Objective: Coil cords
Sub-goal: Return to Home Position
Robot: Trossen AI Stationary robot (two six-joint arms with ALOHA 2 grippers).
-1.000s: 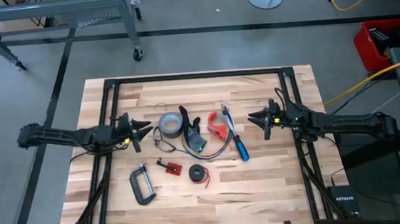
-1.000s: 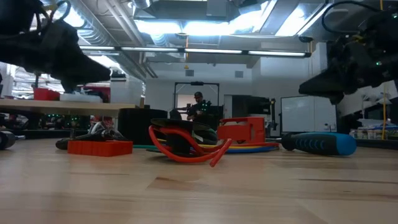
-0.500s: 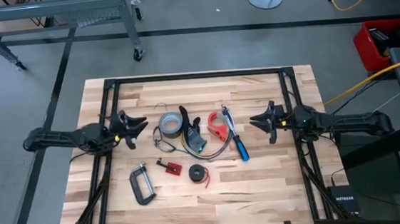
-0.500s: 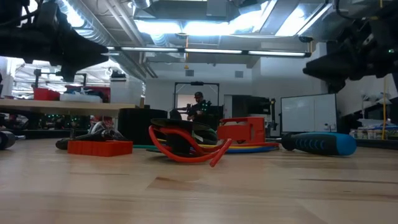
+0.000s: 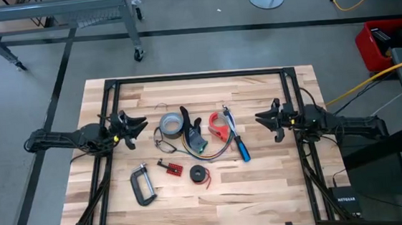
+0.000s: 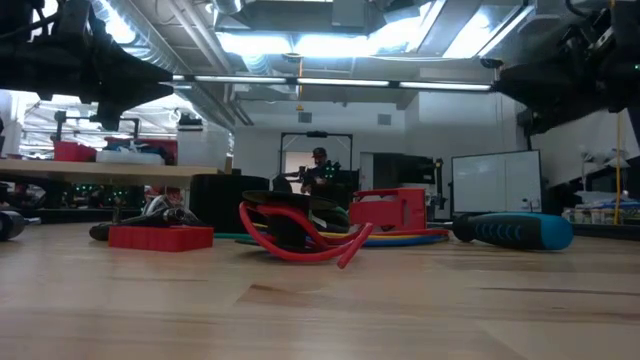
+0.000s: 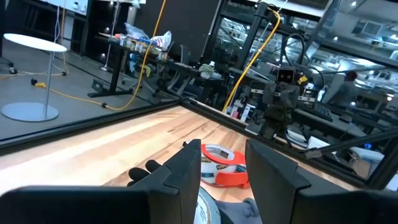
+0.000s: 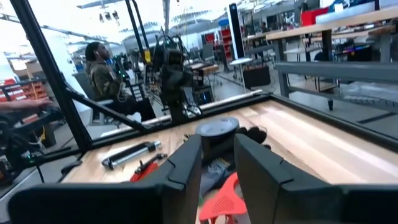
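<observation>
The slim black-and-red cord [image 5: 200, 173] lies wound in a small coil on the table's near middle, its red tail [image 6: 300, 243] looping toward the front. The longer orange, green and purple cord [image 5: 215, 151] curves out from under a black glove [image 5: 192, 132] at the table's middle. My left gripper [image 5: 142, 126] hovers level and open at the left, pointing at the pile. My right gripper [image 5: 259, 120] hovers level and open at the right, facing it. Both sets of fingers [image 7: 186, 171] [image 8: 186, 168] have nothing between them.
A grey tape roll [image 5: 171, 123] sits left of the glove and a red tape dispenser [image 5: 218, 125] right of it. Nearby lie a blue-handled screwdriver [image 5: 240, 147], a red block [image 5: 169, 168] and a black C-clamp [image 5: 143, 185]. A black frame [image 5: 198, 77] borders the tabletop.
Both grippers have tipped up from a downward slant to level. My right gripper has also risen and drawn back toward the table's right edge. The cords and other things have stayed where they were.
</observation>
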